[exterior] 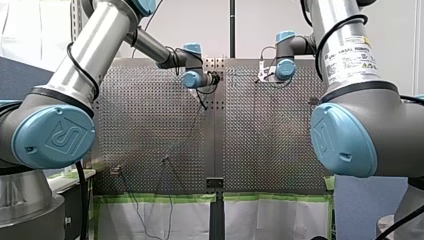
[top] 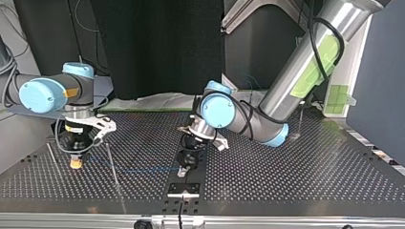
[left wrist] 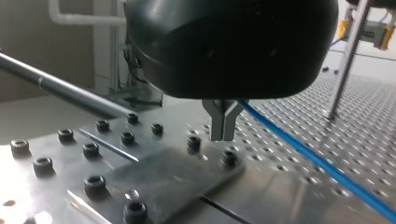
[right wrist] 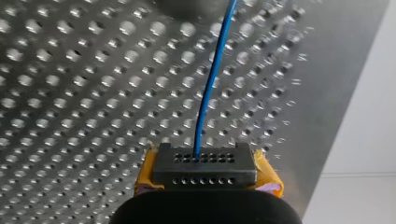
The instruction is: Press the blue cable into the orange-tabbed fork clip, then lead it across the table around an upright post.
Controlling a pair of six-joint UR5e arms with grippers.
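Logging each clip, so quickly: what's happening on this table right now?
Both arms hold the blue cable, stretched low over the perforated table. My left gripper has its jaws shut on it near the middle plate; my right gripper, with yellow pads, pinches the other end. The cable runs straight between them, past an upright post. I cannot make out the fork clip.

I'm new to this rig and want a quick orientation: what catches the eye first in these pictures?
A blue cable runs low over the perforated table between the two grippers. My right gripper, yellow-padded, pinches it at the top view's left; my left gripper holds it near the middle.
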